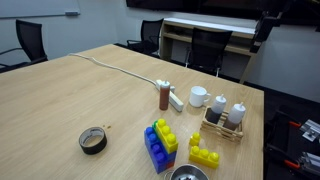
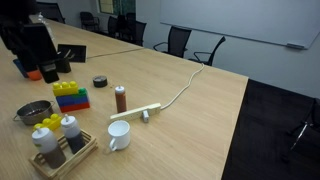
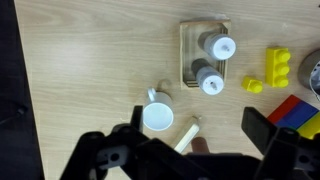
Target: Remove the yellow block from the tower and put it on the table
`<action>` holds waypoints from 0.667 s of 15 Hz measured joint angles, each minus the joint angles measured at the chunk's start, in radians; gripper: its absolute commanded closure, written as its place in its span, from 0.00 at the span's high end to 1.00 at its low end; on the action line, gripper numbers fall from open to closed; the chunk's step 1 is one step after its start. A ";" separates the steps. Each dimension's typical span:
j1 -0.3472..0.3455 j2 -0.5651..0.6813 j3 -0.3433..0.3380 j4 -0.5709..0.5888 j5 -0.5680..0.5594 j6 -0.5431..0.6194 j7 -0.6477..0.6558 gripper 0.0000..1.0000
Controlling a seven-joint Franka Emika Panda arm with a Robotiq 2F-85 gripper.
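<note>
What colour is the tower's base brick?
Base brick: red, clearest in an exterior view.

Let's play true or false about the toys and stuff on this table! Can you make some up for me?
1. The yellow block sits on the tower. True.
2. The end effector holds a brick. False: it is open and empty.
3. The mug is red. False: it is white.
4. Two bottles stand in the tray. True.
</note>
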 measured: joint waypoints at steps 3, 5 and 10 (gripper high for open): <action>0.045 0.102 0.025 0.040 0.029 0.045 -0.021 1.00; 0.070 0.168 0.045 0.063 0.056 0.063 -0.033 1.00; 0.078 0.209 0.047 0.094 0.064 0.067 -0.050 1.00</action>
